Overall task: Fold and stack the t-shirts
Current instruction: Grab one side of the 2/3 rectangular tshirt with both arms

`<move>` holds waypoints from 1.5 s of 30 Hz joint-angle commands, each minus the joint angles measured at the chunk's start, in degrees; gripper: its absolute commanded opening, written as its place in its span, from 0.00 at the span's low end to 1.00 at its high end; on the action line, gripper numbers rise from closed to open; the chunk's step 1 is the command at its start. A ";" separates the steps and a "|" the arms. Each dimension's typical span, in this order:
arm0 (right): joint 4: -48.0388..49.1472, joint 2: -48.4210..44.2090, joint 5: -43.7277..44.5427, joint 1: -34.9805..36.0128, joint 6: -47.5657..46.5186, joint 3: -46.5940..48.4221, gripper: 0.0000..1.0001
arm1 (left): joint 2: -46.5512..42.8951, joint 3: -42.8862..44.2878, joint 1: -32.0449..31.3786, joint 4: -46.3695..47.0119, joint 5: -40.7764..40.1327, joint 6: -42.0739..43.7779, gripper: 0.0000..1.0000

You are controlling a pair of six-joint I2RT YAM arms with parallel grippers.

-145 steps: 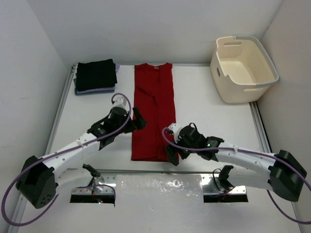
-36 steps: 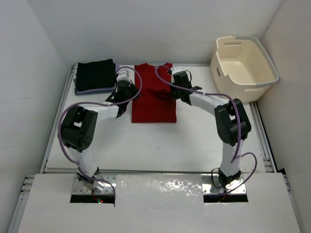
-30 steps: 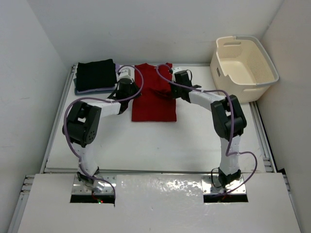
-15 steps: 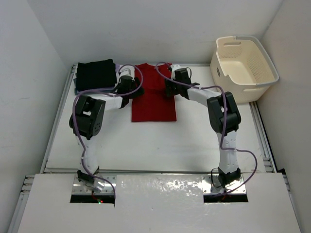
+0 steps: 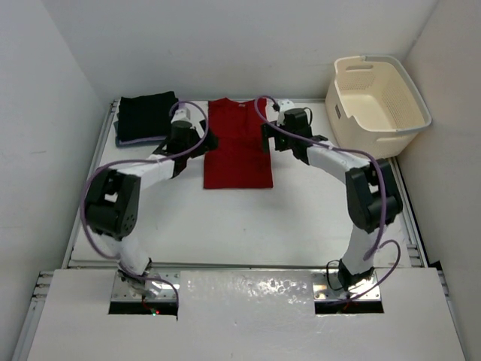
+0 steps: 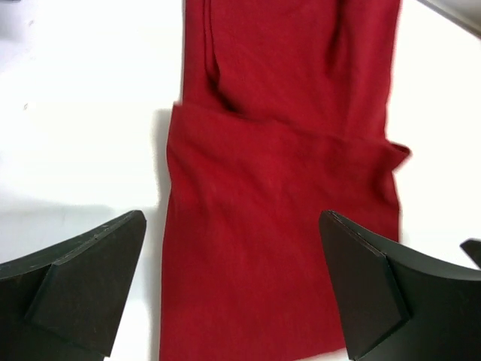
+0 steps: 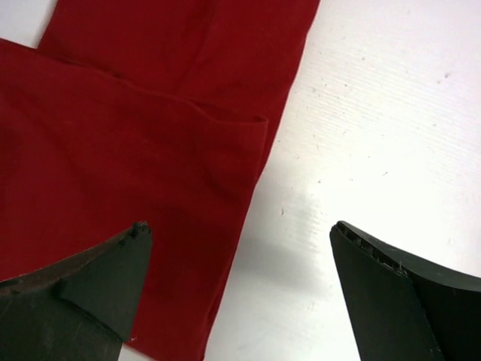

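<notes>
With your left hand (image 6: 231,218) and right hand (image 7: 240,226) both wide and empty, the red cloth t-shirt (image 5: 239,147) lies half-folded at the far middle of the white counter (image 5: 225,218), seemingly needing one final fold and stacking on the black-topped folded pile (image 5: 148,116), far left.

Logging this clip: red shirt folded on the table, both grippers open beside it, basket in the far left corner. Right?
No: the top view shows the basket in the far right corner; the dark shirt pile sits far left. The rest holds.

The red t-shirt (image 6: 278,188) runs past the frame edges in both wrist views.
</notes>
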 commanded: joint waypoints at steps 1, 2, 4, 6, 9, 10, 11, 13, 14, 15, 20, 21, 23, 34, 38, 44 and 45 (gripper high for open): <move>3.84 -6.81 -2.38 -0.19 2.33 -5.44 0.99 | -7.63 -5.13 -0.43 1.82 0.87 -1.09 1.00; 4.62 -8.91 -3.45 -0.10 3.47 -7.04 0.99 | -9.65 -7.49 -0.69 1.56 1.04 -1.44 1.00; 5.07 -10.67 -5.46 -0.10 4.52 -10.81 0.99 | -11.49 -9.77 -1.04 1.21 1.66 -1.53 1.00; 5.86 -12.87 -6.18 0.16 5.93 -14.50 0.99 | -14.48 -13.46 -1.66 1.21 1.84 -1.70 1.00; 7.00 -14.73 -6.71 1.30 7.34 -18.99 0.99 | -17.74 -18.30 -2.10 1.21 2.10 -2.41 1.00; 7.35 -15.51 -6.97 1.66 7.61 -19.88 0.99 | -18.36 -19.37 -2.18 1.38 2.36 -2.67 1.00; 7.27 -15.78 -6.97 1.92 8.22 -20.67 0.99 | -19.33 -21.47 -2.19 1.99 2.54 -2.93 1.00; 7.36 -16.05 -7.15 2.89 8.57 -22.78 0.99 | -19.77 -23.06 -2.27 2.43 2.63 -3.29 1.00; 7.44 -15.96 -6.89 3.24 8.84 -23.40 0.99 | -19.86 -23.85 -2.36 2.87 2.89 -3.37 1.00; 7.53 -15.87 -6.80 4.11 9.01 -24.45 0.99 | -19.78 -25.17 -2.36 3.83 3.06 -3.55 1.00; 9.37 -13.95 -6.01 4.82 11.20 -27.44 0.99 | -18.29 -27.90 -2.45 7.18 3.59 -3.64 1.00; 9.81 -13.50 -5.92 4.82 11.39 -27.71 0.99 | -17.76 -28.08 -2.45 7.53 4.20 -3.64 1.00; 10.26 -12.63 -5.74 4.82 11.65 -27.80 0.99 | -16.53 -27.82 -2.45 8.59 7.01 -3.55 0.96; 14.11 -7.97 -6.62 4.74 12.88 -28.32 0.81 | -7.03 -25.62 -3.33 12.28 11.24 -4.34 0.59; 15.35 -5.86 -6.88 4.74 13.76 -27.71 0.63 | -4.92 -23.95 -3.68 11.32 11.50 -3.99 0.32; 16.59 -5.68 -6.97 4.74 13.85 -28.67 0.31 | -4.92 -24.04 -4.03 11.14 10.89 -3.90 0.00; 17.02 -5.85 -7.06 4.74 13.67 -28.76 0.27 | -5.01 -24.12 -4.12 11.05 11.06 -3.73 0.00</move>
